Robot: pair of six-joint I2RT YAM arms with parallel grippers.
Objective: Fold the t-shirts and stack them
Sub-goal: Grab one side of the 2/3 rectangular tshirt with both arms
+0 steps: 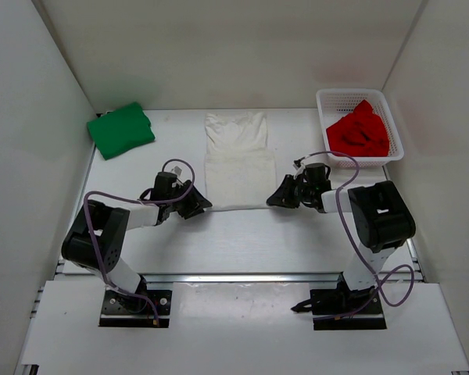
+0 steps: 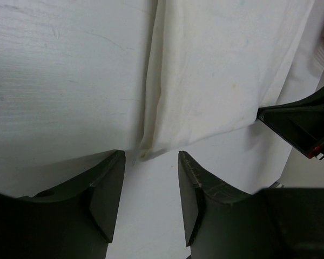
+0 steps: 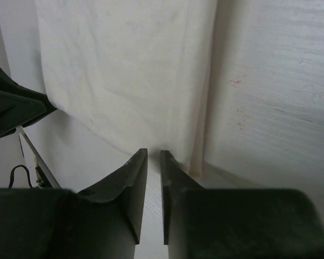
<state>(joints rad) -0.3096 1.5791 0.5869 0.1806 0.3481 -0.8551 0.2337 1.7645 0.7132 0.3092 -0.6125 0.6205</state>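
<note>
The white t-shirt (image 1: pixel 236 160) lies folded into a long strip in the middle of the table. My left gripper (image 1: pixel 204 205) sits low at its near left corner, jaws open. In the left wrist view the shirt's corner (image 2: pixel 147 152) lies just ahead of the gap between the fingers (image 2: pixel 151 159), with nothing held. My right gripper (image 1: pixel 273 201) is at the near right corner. Its jaws (image 3: pixel 154 155) stand a narrow gap apart, with bare table between them and the hem of the white shirt (image 3: pixel 124 70) at their tips. The green t-shirt (image 1: pixel 121 130) lies folded at the far left. The red t-shirt (image 1: pixel 360 131) is bunched in a basket.
The white mesh basket (image 1: pixel 352 95) stands at the far right, against the right wall. White walls close in the table on the left, back and right. Each arm's cable loops above its wrist, beside the white shirt. The right gripper (image 2: pixel 305 124) shows across the shirt in the left wrist view.
</note>
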